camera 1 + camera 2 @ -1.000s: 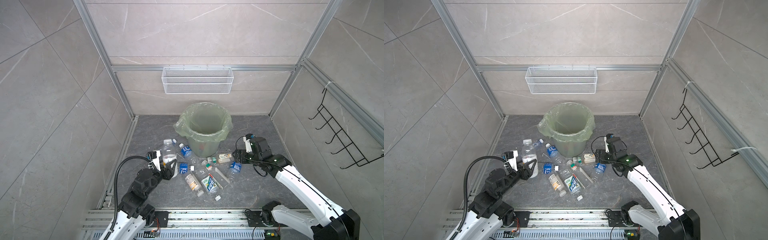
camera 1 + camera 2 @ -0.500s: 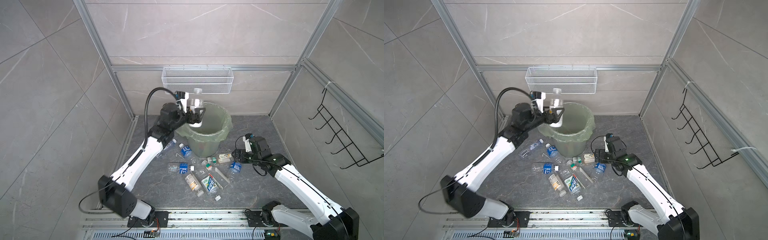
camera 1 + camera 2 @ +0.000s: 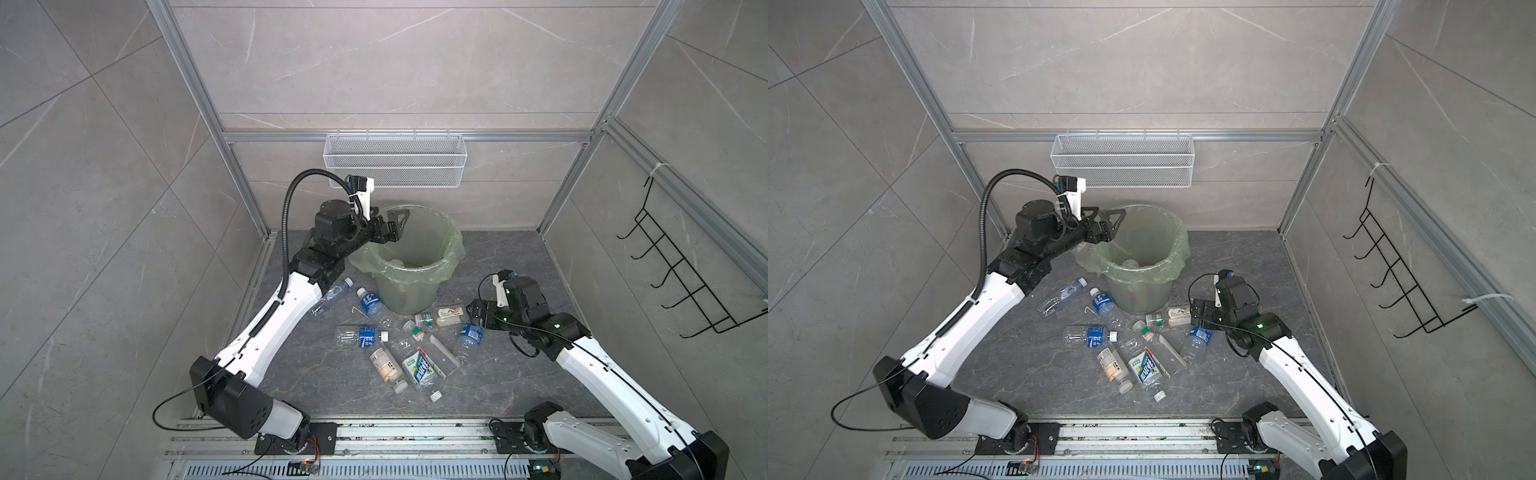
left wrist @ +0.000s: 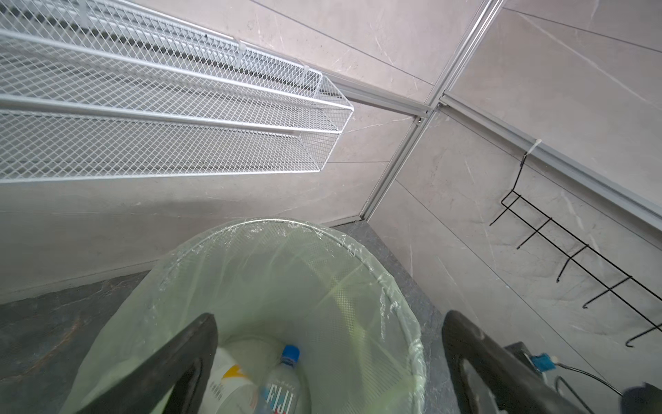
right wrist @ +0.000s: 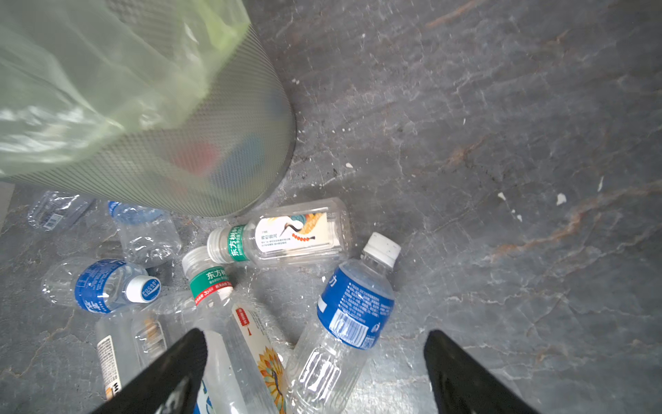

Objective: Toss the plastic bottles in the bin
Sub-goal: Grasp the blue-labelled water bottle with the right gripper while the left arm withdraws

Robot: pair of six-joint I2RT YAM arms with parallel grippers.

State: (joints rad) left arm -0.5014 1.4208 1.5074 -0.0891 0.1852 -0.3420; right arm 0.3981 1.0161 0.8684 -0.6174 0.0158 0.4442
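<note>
Left wrist view: left claw (image 4: 329,322) spread wide, nothing between its fingers, hanging over the open mouth of the bin (image 4: 286,286). Two bottles lie at the bottom of the bin: a clear Fiji bottle (image 4: 283,389) with a blue cap, and beside it a white bottle (image 4: 229,383) with a yellow mark. Thin green bag folded over the rim. Mesh basket (image 4: 161,118) on the wall above and behind.

Both top views: bin upright near the back wall on the dark desk (image 3: 490,253). Left arm reaches up from the front rail, its claw just over the bin's left rim.

Right wrist view: right claw (image 5: 315,335) also spread, pinching nothing, low over the heap in front of the bin. Blue-label bottle (image 5: 353,308), white cap, lies on its side below the gap between the fingers; contact cannot be told. Beige-label bottle (image 5: 293,233) lies at the foot of the bin, very close to its wall. Green-band bottle (image 5: 211,283) lies just beside that one's cap.

Top view: several more loose bottles (image 3: 359,336) lie flat on the desk, in front of the bin and to its left, some touching, some apart. Black hook rack (image 3: 685,282) on the right wall.
</note>
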